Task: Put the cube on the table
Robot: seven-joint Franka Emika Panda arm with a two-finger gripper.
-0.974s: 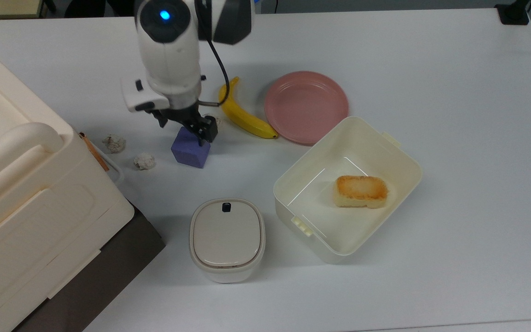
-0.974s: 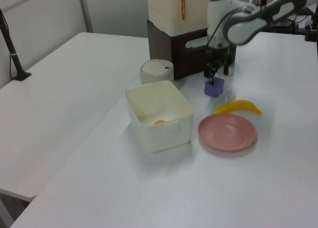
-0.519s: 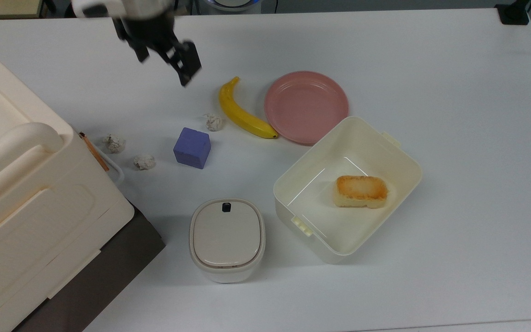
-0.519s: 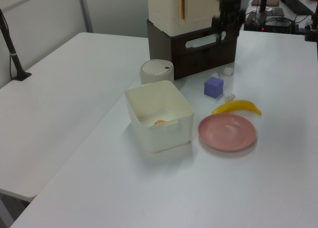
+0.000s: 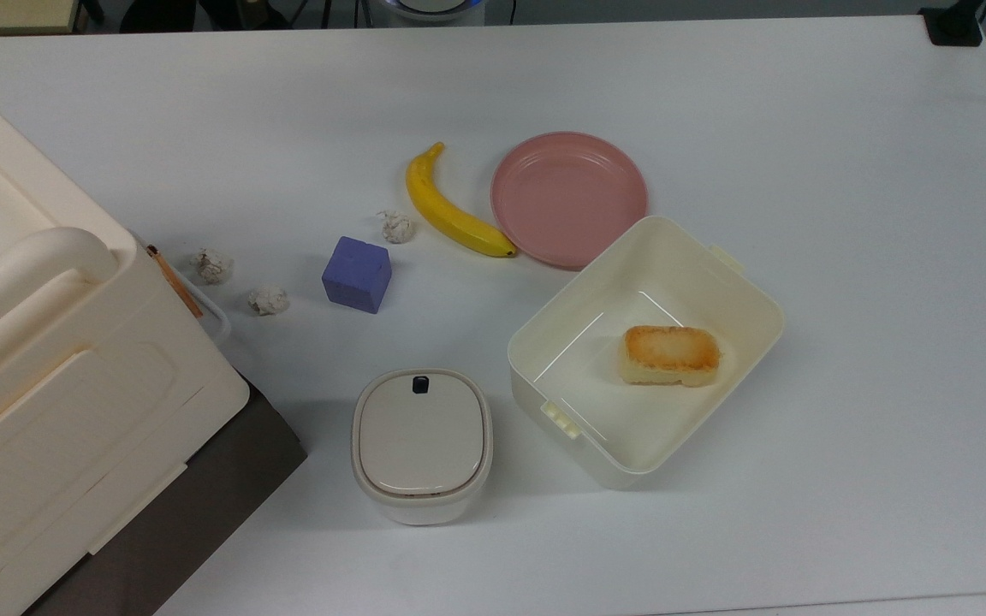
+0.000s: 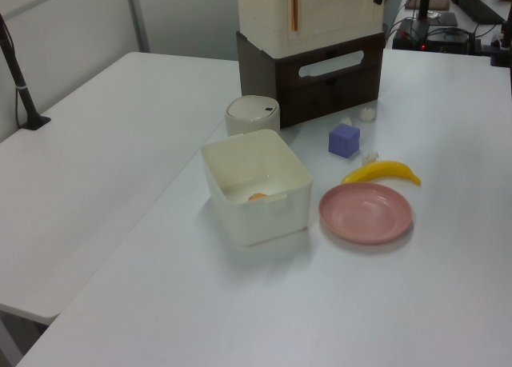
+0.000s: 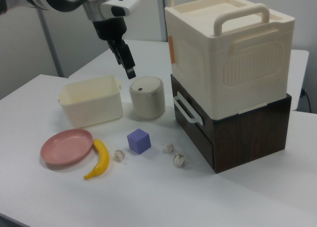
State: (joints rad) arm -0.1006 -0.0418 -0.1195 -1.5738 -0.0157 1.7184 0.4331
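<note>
The two dark fingers stood apart with nothing between them. The gripper hung high in the air and pointed down at a slant. In the right view it sat at about 11 o'clock from the small lidded bin, well above everything on the table.

The cube rested flat on the bare white tabletop, touching nothing, well apart from the gripper. In the right view it lay at roughly 6 o'clock from the fingertips.

Seen from the top view, a crumpled paper ball lay near the cube at 1 o'clock. Beyond it lay the banana, with its lower tip just beside the pink plate. Two more paper balls lay at the cube's 9 o'clock, near the big cream crate on its dark base. The lidded bin stood at the cube's 5 o'clock. The open cream box stood at 4 o'clock, with a toasted bread block inside.
</note>
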